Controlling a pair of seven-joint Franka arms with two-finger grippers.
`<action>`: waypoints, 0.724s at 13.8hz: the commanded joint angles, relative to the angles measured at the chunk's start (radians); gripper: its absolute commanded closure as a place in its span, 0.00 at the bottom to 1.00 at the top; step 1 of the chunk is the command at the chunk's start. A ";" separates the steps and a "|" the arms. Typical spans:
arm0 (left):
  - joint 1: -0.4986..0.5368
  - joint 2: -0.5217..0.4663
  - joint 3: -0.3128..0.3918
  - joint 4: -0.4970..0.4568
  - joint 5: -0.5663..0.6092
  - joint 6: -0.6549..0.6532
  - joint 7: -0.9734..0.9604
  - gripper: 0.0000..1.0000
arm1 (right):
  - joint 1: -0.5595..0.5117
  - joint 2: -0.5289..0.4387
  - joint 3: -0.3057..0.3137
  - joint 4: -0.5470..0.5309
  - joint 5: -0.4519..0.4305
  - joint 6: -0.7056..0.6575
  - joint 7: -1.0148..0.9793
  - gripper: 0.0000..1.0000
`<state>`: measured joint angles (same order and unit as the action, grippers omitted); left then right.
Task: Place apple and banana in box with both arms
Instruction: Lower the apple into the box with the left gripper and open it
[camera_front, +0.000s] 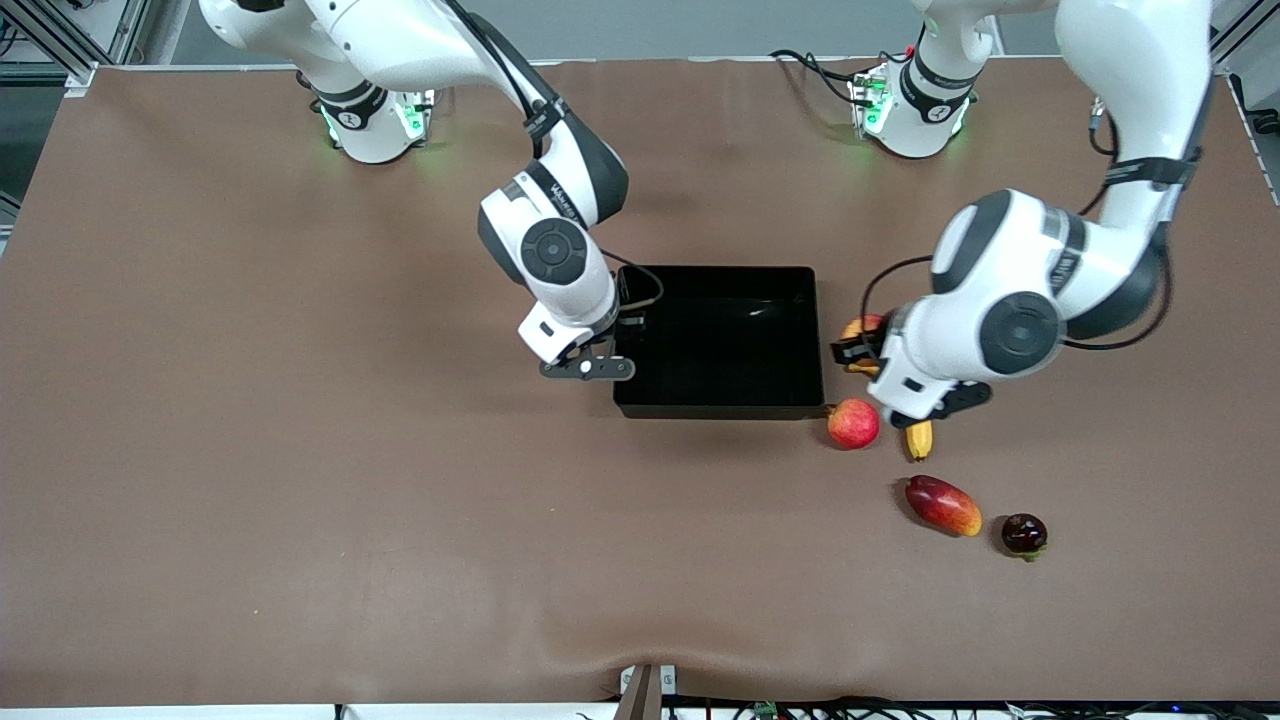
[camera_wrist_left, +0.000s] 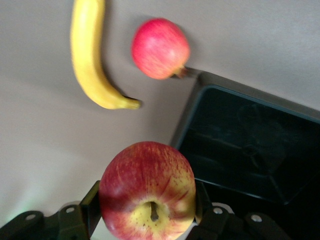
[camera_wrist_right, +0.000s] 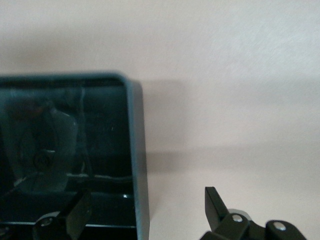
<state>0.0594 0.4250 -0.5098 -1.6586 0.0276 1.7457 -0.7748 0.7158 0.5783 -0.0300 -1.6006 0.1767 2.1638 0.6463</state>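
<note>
Left wrist view: left pincer grasps red-yellow apple; carry it fully over black plastic box before releasing. Right pincer released, straddling box rim.

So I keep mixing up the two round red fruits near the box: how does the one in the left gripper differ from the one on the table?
The apple is held up in the left gripper, while the pink-red fruit lies on the table by the box corner. The apple has yellow patches and streaks; the pink-red fruit is evenly coloured. The apple shows its stem dimple; the pink-red fruit lies sideways. Both are round.
</note>
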 joint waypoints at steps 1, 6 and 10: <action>-0.042 -0.031 -0.029 -0.066 0.005 0.081 -0.143 1.00 | -0.077 -0.020 0.009 -0.005 0.012 -0.015 -0.019 0.00; -0.138 0.030 -0.027 -0.144 0.052 0.270 -0.352 1.00 | -0.303 -0.017 -0.004 -0.015 -0.063 -0.131 -0.065 0.00; -0.176 0.087 -0.027 -0.208 0.106 0.385 -0.449 1.00 | -0.488 -0.012 -0.004 -0.013 -0.066 -0.131 -0.227 0.00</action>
<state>-0.1067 0.4922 -0.5368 -1.8477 0.1047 2.0910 -1.1795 0.3027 0.5779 -0.0555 -1.6033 0.1260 2.0326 0.4639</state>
